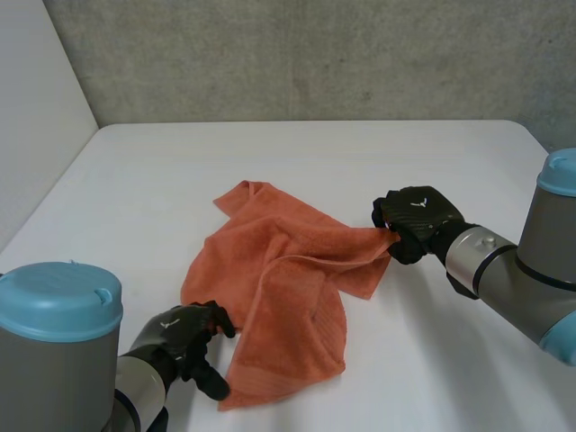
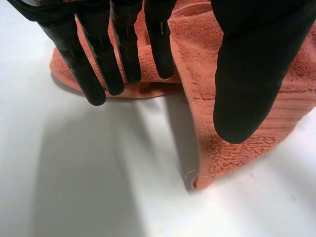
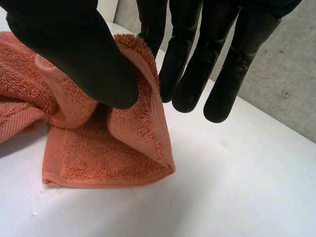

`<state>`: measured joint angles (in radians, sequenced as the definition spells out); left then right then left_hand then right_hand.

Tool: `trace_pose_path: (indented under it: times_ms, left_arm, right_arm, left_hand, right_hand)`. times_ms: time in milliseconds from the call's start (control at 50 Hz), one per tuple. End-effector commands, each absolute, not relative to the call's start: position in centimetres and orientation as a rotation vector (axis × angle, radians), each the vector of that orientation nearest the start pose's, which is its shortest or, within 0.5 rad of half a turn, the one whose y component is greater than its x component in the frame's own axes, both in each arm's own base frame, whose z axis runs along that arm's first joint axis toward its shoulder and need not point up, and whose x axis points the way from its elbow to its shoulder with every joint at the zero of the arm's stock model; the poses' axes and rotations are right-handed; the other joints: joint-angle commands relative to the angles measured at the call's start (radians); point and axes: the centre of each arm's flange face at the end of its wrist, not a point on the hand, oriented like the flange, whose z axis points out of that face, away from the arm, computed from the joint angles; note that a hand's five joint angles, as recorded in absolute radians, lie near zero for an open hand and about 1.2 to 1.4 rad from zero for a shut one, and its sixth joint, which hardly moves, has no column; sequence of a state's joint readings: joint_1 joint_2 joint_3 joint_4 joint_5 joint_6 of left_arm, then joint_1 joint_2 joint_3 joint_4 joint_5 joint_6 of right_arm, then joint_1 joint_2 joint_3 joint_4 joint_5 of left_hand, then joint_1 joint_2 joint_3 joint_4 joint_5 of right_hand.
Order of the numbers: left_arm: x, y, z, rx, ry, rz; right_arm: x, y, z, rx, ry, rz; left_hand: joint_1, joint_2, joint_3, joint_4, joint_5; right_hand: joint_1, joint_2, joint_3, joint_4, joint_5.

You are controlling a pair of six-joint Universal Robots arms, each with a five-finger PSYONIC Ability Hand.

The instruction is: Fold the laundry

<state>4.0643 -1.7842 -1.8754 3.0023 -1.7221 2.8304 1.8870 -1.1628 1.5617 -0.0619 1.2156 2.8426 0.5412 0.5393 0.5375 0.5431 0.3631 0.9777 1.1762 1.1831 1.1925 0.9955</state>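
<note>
An orange towel (image 1: 288, 279) lies crumpled in the middle of the white table (image 1: 297, 153). My right hand (image 1: 418, 216) is at the towel's right corner, and that corner is lifted and folded over. In the right wrist view the thumb (image 3: 64, 44) pinches this fold of towel (image 3: 98, 153) against the fingers. My left hand (image 1: 184, 335) hovers at the towel's near left edge, beside its near corner. In the left wrist view its fingers (image 2: 101, 54) are straight and the thumb stands apart over the towel (image 2: 195, 74), holding nothing.
A grey concrete wall (image 1: 315, 54) runs behind the table's far edge, and a white panel (image 1: 36, 108) stands along its left side. Bare table surface surrounds the towel on all sides.
</note>
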Motion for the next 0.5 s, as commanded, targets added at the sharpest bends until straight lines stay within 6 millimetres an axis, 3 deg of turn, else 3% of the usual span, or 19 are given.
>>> trace_pose_path:
  times_ms: [20, 280, 420, 500]
  left_arm:
    - [-25.3, -13.3, 15.5, 0.433, 3.086, -1.431]
    - [-26.5, -13.6, 14.5, 0.482, 3.096, -1.417]
    - [-27.8, -14.1, 15.2, 0.473, 3.095, -1.572]
    - [-28.3, -14.0, 15.0, 0.465, 3.117, -1.574]
  right_arm:
    - [26.3, -27.7, 18.2, -0.983, 2.109, -1.626]
    - [26.3, -27.7, 18.2, -0.983, 2.107, -1.626]
    - [26.3, -27.6, 18.2, -0.983, 2.109, -1.624]
    - [26.3, -27.7, 18.2, -0.982, 2.112, -1.625]
  left_hand:
    - [0.083, 0.085, 0.087, 0.081, 0.087]
    - [0.118, 0.120, 0.122, 0.117, 0.122]
    - [0.547, 0.549, 0.550, 0.545, 0.550]
    - [0.726, 0.728, 0.730, 0.724, 0.730]
  right_hand:
    - [0.419, 0.220, 0.213, 0.204, 0.226]
    - [0.419, 0.220, 0.213, 0.204, 0.226]
    - [0.419, 0.220, 0.213, 0.204, 0.226]
    - [0.419, 0.220, 0.213, 0.204, 0.226]
